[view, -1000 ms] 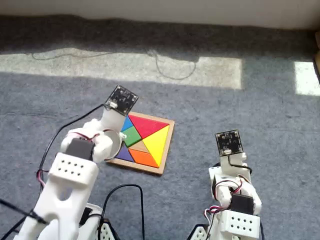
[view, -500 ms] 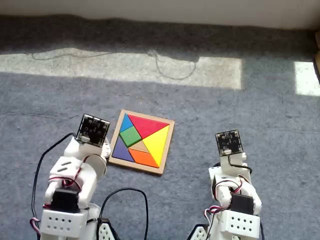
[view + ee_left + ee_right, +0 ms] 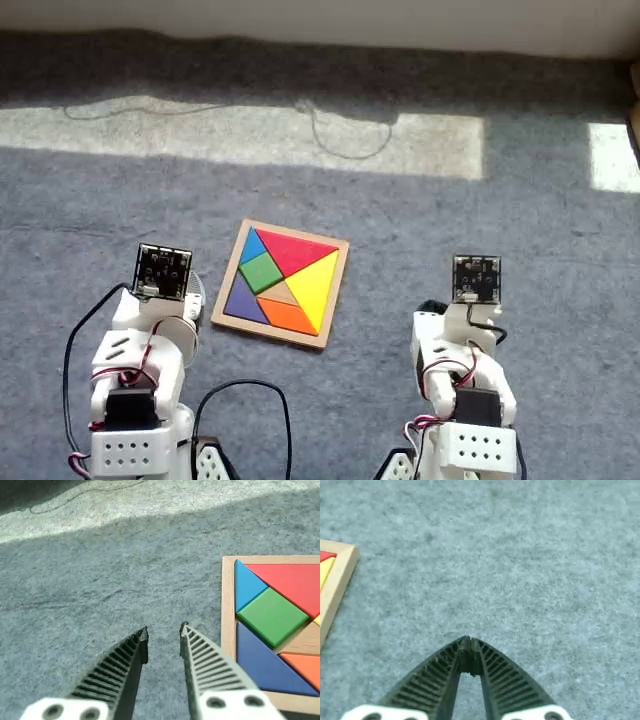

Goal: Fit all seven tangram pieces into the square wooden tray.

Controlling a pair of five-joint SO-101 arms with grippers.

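Left claw point(image 3: 164, 628), parted and empty, has withdrawn from the filled tray point(image 3: 337, 292); right claw point(image 3: 468, 644) clenched; puzzle appears complete.

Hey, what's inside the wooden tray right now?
The wooden tray holds a red triangle, yellow triangle, green square, blue triangle, purple triangle and orange piece. The tan patch between them may be a seventh piece or bare floor; other floor is covered.

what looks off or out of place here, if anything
A wood-coloured triangular patch sits in the tray between the green square, yellow triangle and orange piece: bare floor or a plain piece, I cannot tell. The tray lies turned askew on the carpet.
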